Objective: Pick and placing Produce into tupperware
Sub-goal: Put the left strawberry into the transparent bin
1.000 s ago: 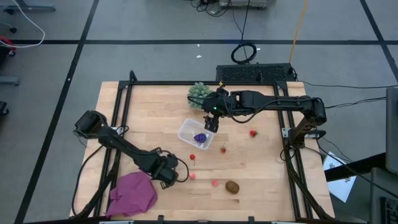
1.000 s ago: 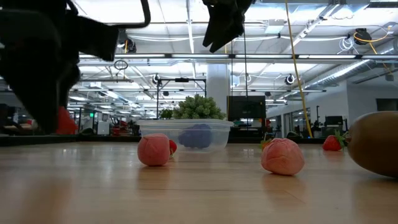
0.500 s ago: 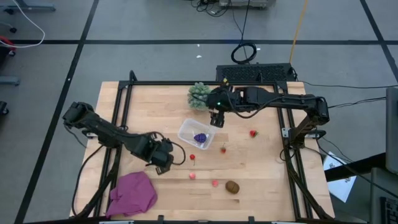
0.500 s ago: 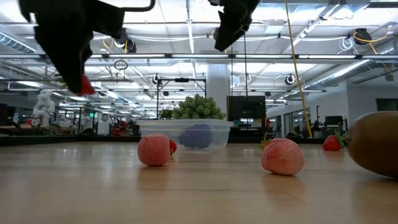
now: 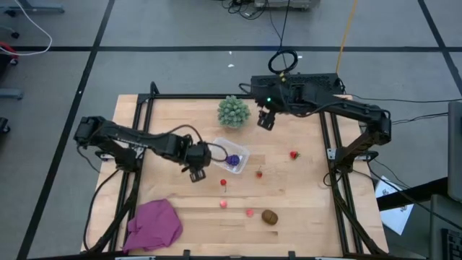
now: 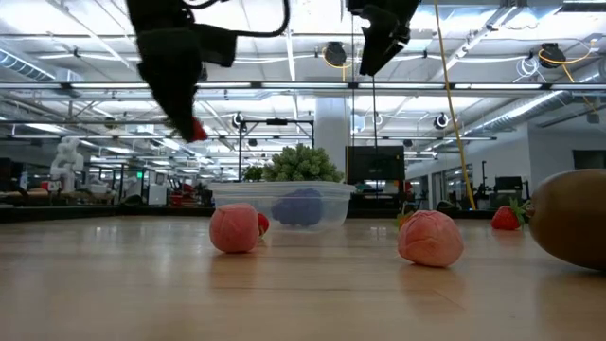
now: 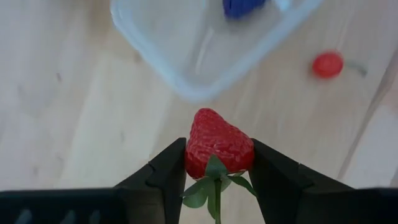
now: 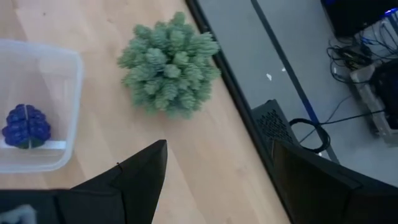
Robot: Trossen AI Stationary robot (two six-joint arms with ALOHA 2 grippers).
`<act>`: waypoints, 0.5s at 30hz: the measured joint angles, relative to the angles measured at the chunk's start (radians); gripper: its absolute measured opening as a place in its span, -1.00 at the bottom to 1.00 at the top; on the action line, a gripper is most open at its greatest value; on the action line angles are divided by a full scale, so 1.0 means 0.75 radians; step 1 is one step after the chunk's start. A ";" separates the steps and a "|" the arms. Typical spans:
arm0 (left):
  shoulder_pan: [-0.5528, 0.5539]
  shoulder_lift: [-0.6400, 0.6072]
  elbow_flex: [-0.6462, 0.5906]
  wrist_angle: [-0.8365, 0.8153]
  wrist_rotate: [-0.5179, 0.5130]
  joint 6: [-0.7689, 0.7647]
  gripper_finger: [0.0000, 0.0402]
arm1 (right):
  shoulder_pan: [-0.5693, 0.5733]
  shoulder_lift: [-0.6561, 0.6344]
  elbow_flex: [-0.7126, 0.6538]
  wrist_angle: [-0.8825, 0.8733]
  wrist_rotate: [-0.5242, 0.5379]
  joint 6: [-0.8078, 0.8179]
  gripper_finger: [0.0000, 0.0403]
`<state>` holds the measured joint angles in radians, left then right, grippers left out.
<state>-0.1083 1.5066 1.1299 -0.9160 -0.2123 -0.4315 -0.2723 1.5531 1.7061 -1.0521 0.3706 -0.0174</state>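
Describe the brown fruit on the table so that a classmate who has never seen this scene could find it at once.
Start at the wooden table and go to its near edge, to the right of the magenta cloth. The brown fruit lies there beside a small pink piece. It is the only brown, oval piece, and larger than the red and pink ones around it.

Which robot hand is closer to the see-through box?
The left. The left gripper, holding a strawberry, hangs just beside the clear box. The right gripper is farther away, raised near the green spiky ball.
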 joint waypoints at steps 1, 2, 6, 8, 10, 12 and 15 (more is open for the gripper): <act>0.015 0.000 0.019 0.006 0.000 0.036 -0.21 | -0.010 -0.010 0.000 0.000 -0.001 -0.004 0.40; 0.034 0.000 0.037 0.012 -0.001 0.072 -0.21 | -0.019 -0.022 0.000 -0.005 -0.001 -0.004 0.40; 0.100 0.001 0.087 0.086 0.001 0.186 -0.21 | -0.048 -0.048 0.000 -0.014 -0.001 -0.006 0.40; 0.130 0.002 0.116 0.094 0.002 0.229 -0.21 | -0.057 -0.053 0.000 -0.021 -0.001 -0.008 0.40; 0.158 0.023 0.135 0.147 0.002 0.271 -0.21 | -0.058 -0.053 0.000 -0.021 -0.001 -0.008 0.40; 0.182 0.055 0.141 0.167 0.003 0.313 -0.21 | -0.057 -0.052 0.000 -0.026 -0.002 -0.009 0.40; 0.217 0.127 0.146 0.226 0.050 0.354 -0.21 | -0.056 -0.053 -0.001 -0.031 -0.002 -0.029 0.40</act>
<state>0.0547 1.6022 1.2394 -0.7466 -0.1750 -0.1662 -0.3142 1.5135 1.7058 -1.0753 0.3691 -0.0391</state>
